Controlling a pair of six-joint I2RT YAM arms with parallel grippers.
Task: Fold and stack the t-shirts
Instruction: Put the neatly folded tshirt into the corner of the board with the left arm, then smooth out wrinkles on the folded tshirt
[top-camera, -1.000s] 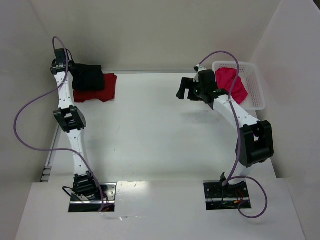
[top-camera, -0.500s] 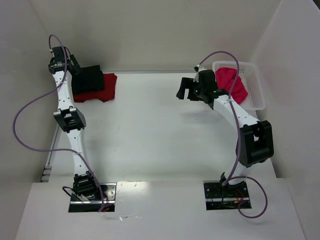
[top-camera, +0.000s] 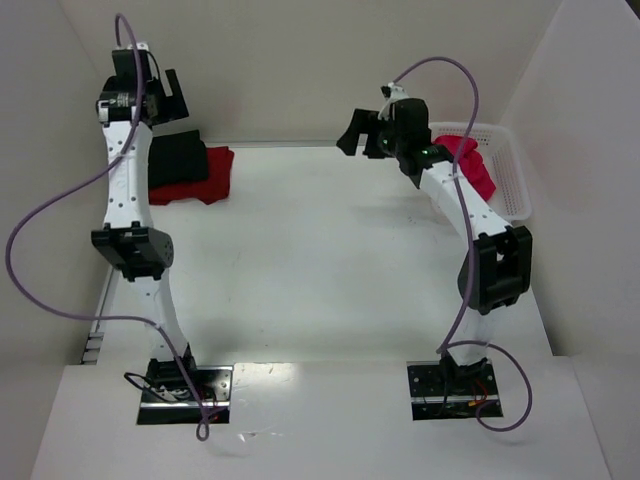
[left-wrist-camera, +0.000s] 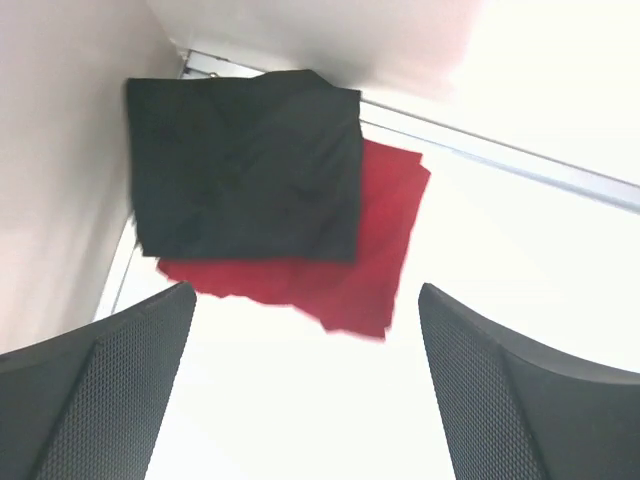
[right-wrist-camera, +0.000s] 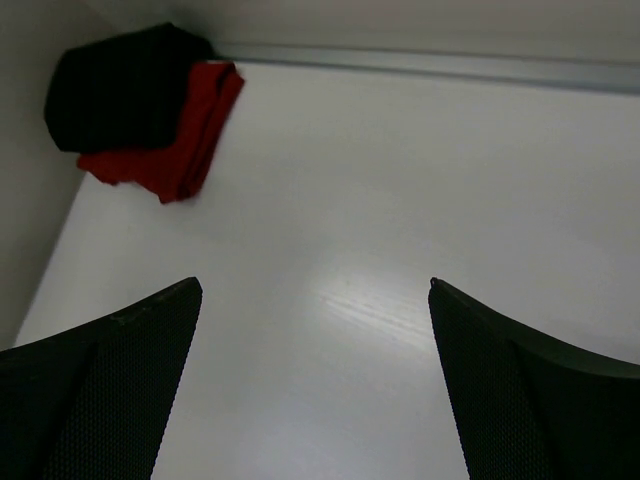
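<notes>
1. The black folded cloth t-shirt (left-wrist-camera: 245, 165) lies at the far left corner of the white counter (top-camera: 320, 260), close to the left wall and the back wall.
2. It lies on top of the dark red folded cloth t-shirt (left-wrist-camera: 385, 240). The red one shows from under it on the near side and on the right side.
3. The brighter pink-red cloth t-shirt (top-camera: 478, 172) is crumpled, not folded. It lies inside the white plastic mesh basket (top-camera: 515, 185), which stands at the far right corner of the counter, well apart from the stack.
4. The left gripper (left-wrist-camera: 305, 295) hangs high above the stack and does not touch it. Its jaws stand wide apart and nothing is between them.
5. The right gripper (right-wrist-camera: 315, 285) is in the air over the far part of the counter, just to the left of the basket. Its jaws also stand wide apart and hold nothing. In the right wrist view, the stack of two t-shirts shows far off in the corner.
</notes>
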